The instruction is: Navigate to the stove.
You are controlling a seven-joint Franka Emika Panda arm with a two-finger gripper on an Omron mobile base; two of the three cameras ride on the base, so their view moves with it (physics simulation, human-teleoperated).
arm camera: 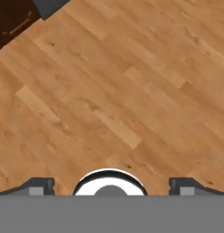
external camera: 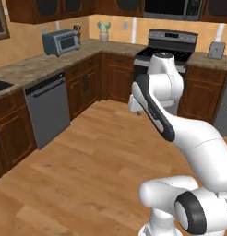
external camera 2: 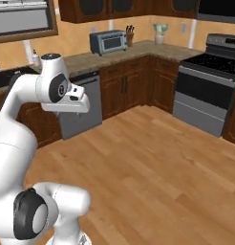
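Robot out on the kitchen floor, stove across the room against the far wall.

From the left base view, the stove (external camera: 167, 50) stands at the back wall between wooden cabinets, partly behind the folded arm; a toaster oven (external camera: 60, 42) sits on the counter to its left, a dishwasher (external camera: 48, 109) below. From the right base view, the stove (external camera 2: 208, 91) is at far right, well apart from the robot. In the hand view, the gripper (arm camera: 112, 185) points at bare wood floor (arm camera: 114, 91), fingertips spread wide, nothing between them.
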